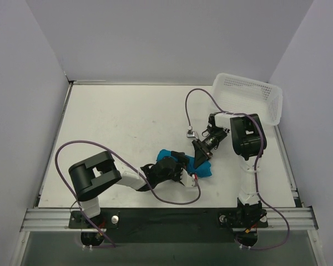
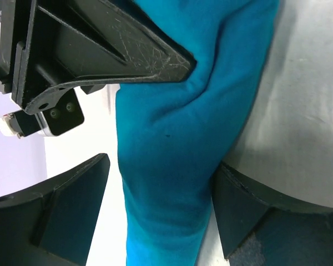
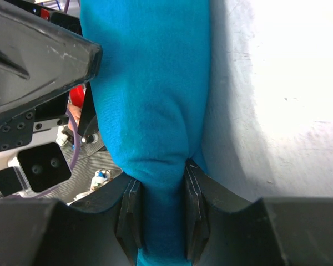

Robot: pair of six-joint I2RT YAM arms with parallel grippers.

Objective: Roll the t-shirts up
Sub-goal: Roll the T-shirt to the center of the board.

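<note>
nearest to the arm bases, the left fingers (image 2: 61, 216) stand wide, one on each side of the teal-blue t-shirt (image 2: 172, 166). one finger touches the edge of the cloth and the other is just beside it with a gap, so we judge that they hold nothing. the t-shirt lies on the white surface (image 1: 122, 127) near the front, a bit right of the middle. it is gathered into a thick, long bundle between the two arms and is not spread flat. a little farther, the right fingers (image 3: 191, 216) are narrow and pinch one end of this bundle, and the cloth bulges just beyond them. we cannot tell if the bundle is a tidy roll or only a bunched fold, because the arms cover much of it from above.

we judge the shirt to be light, soft and without stiffness. it will sag and loosen where nothing supports it, and a pinch on the outer layer alone may pull that layer off. a good hold, in our opinion, goes across the whole thickness, near the end opposite to the right fingers.

farthest, at the back right corner, stands the white mesh basket (image 1: 247, 94), well apart from the shirt.
</note>
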